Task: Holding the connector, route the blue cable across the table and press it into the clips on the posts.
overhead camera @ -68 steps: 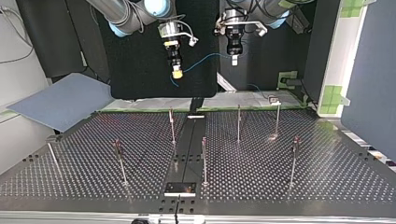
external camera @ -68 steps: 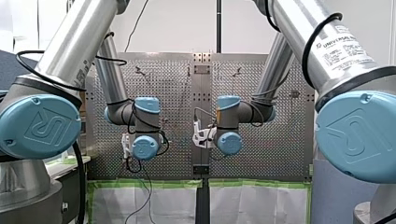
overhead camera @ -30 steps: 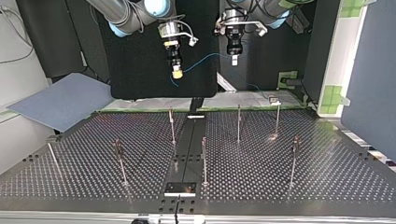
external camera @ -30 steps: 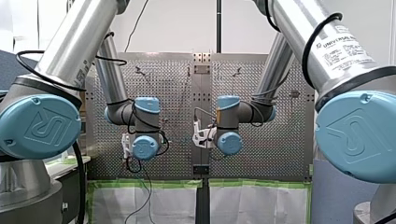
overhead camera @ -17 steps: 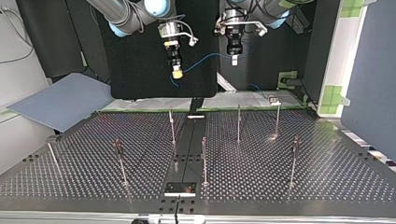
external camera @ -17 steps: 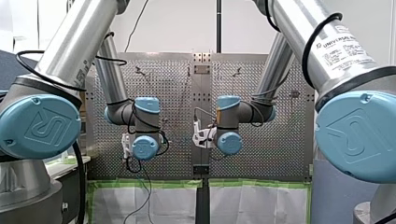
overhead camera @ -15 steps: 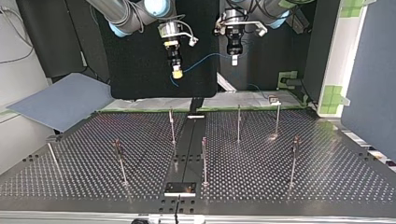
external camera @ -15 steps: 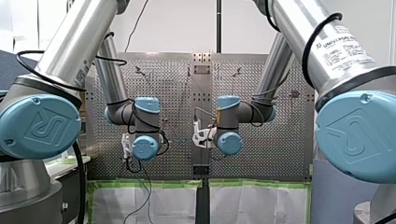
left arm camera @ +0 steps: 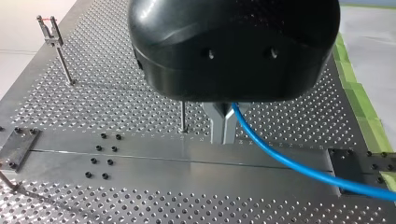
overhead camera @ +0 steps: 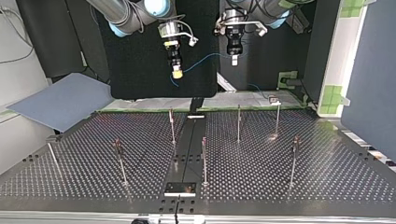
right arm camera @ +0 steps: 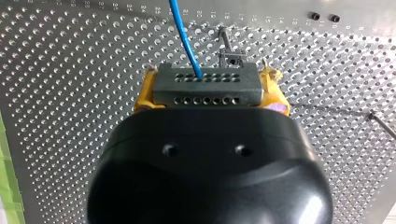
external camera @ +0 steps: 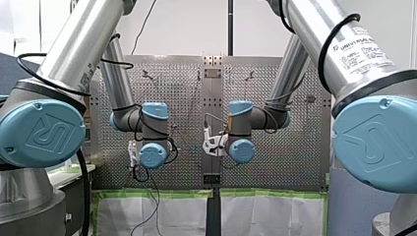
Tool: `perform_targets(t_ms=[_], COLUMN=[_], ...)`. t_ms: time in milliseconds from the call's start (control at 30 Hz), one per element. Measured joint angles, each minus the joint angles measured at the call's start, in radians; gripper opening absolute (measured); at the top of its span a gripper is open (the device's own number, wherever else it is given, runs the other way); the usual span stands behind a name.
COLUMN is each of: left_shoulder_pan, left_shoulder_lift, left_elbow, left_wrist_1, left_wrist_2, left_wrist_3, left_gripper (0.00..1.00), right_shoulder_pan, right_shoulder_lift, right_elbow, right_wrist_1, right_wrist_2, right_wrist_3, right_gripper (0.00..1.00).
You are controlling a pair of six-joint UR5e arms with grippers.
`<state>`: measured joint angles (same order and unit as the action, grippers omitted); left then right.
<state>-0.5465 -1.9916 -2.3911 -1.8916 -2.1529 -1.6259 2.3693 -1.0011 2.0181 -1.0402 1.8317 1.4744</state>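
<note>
Blue cable (left arm camera: 280, 156) hangs in the air over the holey metal tabletop (overhead camera: 303, 172), between both claws. The right claw (right arm camera: 208, 77) squeezes the grey connector (right arm camera: 206, 91) with yellow pads. The left claw (left arm camera: 222, 137) pinches the cable. Thin posts (overhead camera: 238, 122) stand on the tabletop. A black sheet (overhead camera: 140, 70) hangs behind the arms.

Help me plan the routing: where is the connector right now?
In the right wrist view the connector sits clamped between the yellow pads of my right gripper, above the perforated table; the blue cable leaves it toward my left gripper.
</note>
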Motion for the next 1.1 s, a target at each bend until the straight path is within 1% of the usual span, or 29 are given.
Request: perform_targets(t_ms=[533,833,1100], left_shoulder_pan=[0.001,0.004,0.005], left_shoulder_lift=[0.000,0.004,0.005], left_elbow=[0.000,0.000,0.000], left_wrist_1=[0.000,-0.043,-0.047], left_wrist_2=[0.000,0.001,0.002], left_wrist_3=[0.000,0.000,0.000], left_gripper=[0.00,0.00,0.00], right_shoulder_pan=[0.000,0.000,0.000], right_shoulder_lift=[0.000,0.000,0.000], right_elbow=[0.000,0.000,0.000], right_wrist_1=[0.000,0.000,0.000], right_wrist_2=[0.000,0.000,0.000], right_wrist_3=[0.000,0.000,0.000], right_gripper=[0.00,0.00,0.00])
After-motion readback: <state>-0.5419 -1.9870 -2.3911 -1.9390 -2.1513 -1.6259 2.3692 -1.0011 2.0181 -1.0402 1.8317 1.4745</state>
